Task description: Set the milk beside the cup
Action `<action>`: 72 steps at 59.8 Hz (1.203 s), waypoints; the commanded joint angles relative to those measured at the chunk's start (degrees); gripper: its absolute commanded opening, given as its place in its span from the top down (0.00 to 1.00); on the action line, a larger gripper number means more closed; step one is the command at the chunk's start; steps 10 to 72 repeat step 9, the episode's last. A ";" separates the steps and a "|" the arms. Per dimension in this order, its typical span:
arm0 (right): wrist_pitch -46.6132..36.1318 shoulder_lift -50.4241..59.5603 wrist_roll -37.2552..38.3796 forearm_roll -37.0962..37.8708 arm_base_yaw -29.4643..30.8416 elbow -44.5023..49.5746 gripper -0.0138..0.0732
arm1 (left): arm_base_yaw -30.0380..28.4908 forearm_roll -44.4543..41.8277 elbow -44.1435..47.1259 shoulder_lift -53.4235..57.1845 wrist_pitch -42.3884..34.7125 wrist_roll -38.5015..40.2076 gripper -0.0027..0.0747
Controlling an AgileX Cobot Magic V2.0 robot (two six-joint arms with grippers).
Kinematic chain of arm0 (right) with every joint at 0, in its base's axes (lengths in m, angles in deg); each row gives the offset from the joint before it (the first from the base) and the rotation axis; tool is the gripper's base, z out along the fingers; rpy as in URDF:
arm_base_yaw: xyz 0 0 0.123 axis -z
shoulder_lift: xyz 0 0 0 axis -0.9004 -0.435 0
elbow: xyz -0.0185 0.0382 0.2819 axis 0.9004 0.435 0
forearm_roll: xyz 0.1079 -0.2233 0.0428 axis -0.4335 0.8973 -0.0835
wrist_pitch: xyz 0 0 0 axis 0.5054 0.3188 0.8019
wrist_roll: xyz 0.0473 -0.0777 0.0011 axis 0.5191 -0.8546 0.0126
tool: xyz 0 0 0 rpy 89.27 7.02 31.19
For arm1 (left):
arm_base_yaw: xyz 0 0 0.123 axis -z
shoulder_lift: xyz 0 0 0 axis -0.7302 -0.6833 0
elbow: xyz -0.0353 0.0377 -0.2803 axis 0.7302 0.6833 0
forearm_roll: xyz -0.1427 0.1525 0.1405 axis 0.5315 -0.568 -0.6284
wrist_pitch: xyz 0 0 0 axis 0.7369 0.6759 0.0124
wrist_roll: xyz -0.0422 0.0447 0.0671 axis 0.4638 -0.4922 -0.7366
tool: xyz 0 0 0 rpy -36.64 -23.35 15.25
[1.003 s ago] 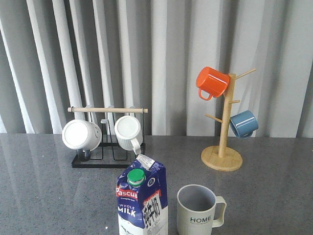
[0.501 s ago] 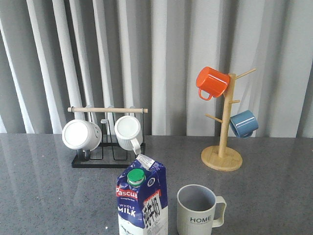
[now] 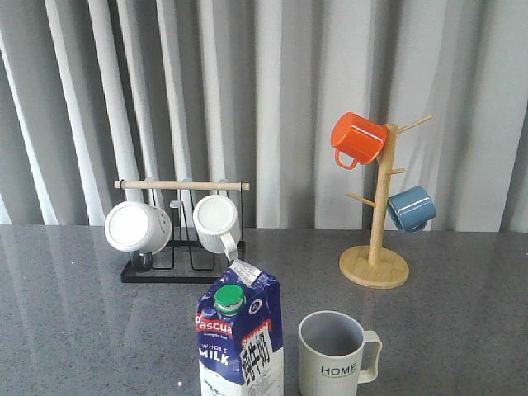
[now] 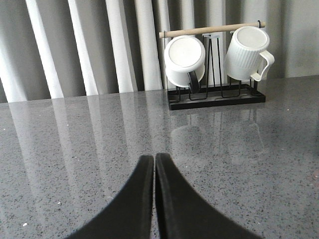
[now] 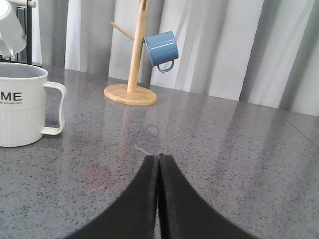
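The milk (image 3: 239, 338), a dark blue and white carton with a green cap, stands upright near the table's front edge in the front view. Just to its right stands the cup (image 3: 334, 356), cream-white and ribbed with "HOME" lettering, a small gap between them. The cup (image 5: 22, 107) also shows in the right wrist view, off to one side of my right gripper (image 5: 158, 157), which is shut and holds nothing. My left gripper (image 4: 154, 157) is shut and empty over bare table. Neither gripper appears in the front view, and the milk is absent from both wrist views.
A black wire rack (image 3: 177, 268) with a wooden bar carries two white mugs (image 3: 136, 227) (image 3: 217, 223) at the back left. A wooden mug tree (image 3: 375, 264) at the back right holds an orange mug (image 3: 357, 139) and a blue mug (image 3: 411, 209). Grey curtains hang behind the table.
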 commanded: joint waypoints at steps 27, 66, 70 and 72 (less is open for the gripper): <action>-4.33 0.67 -0.07 0.17 0.45 0.57 0.85 | -0.04 0.58 -1.15 0.61 -4.03 0.32 0.97; -4.33 0.67 -0.07 0.17 0.45 0.57 0.85 | -0.04 0.58 -1.15 0.61 -4.03 0.32 0.97; -4.33 0.67 -0.07 0.17 0.45 0.57 0.85 | -0.04 0.58 -1.15 0.61 -4.03 0.32 0.97; -4.33 0.67 -0.07 0.17 0.45 0.57 0.85 | -0.04 0.58 -1.15 0.61 -4.03 0.32 0.97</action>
